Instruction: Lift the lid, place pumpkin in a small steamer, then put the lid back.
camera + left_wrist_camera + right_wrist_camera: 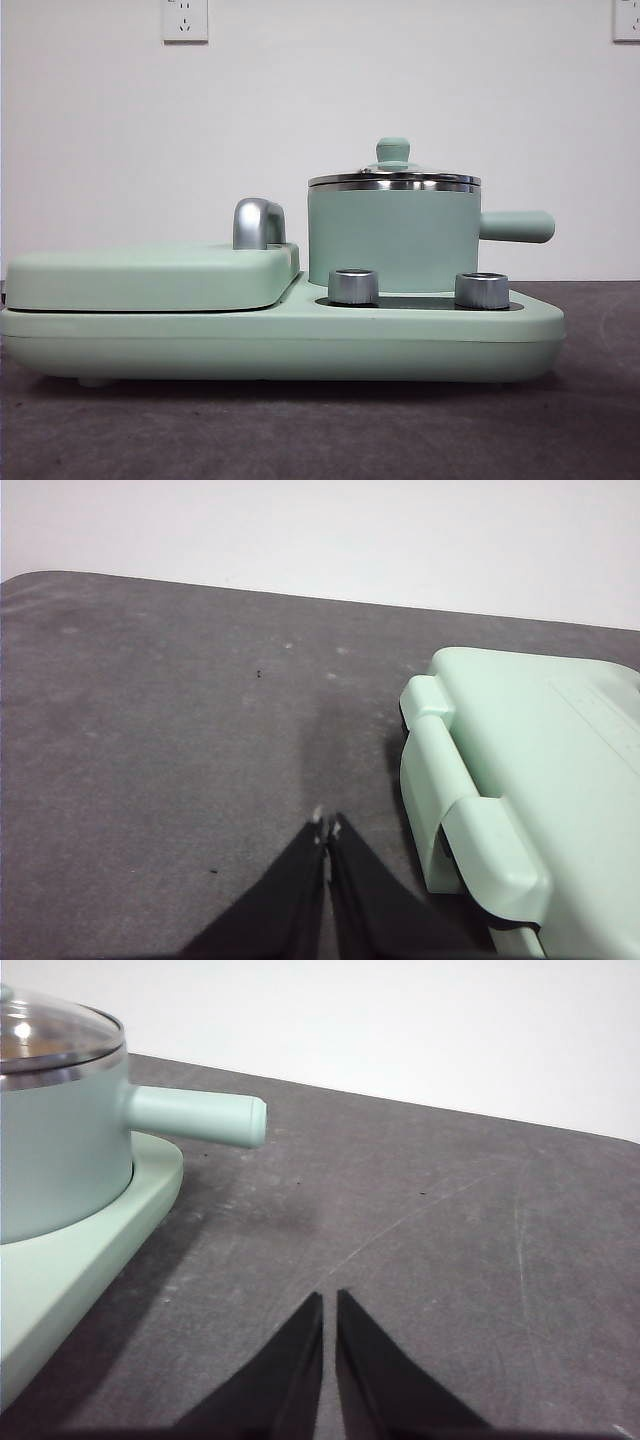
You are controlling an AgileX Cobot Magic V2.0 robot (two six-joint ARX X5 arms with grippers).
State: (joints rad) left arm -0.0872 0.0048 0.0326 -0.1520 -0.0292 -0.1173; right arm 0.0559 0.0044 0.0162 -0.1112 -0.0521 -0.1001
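The small steamer (390, 240), a mint green pot with a straight side handle (517, 226), stands on the right half of the wide mint base appliance (280, 335). The glass lid (393, 176) with its mint knob (392, 150) sits on the pot. The pot (60, 1150) and lid (50, 1035) also show in the right wrist view. My right gripper (329, 1298) is shut and empty above the grey table, off the handle's side. My left gripper (325, 825) is shut and empty beside the base appliance's other end (520, 780). The pumpkin is out of view.
A flat mint griddle cover (150, 275) with a steel handle (258, 222) lies on the base's left half. Two steel dials (353, 286) (481, 290) stand in front of the pot. A dark grey table (320, 430) and a white wall lie around.
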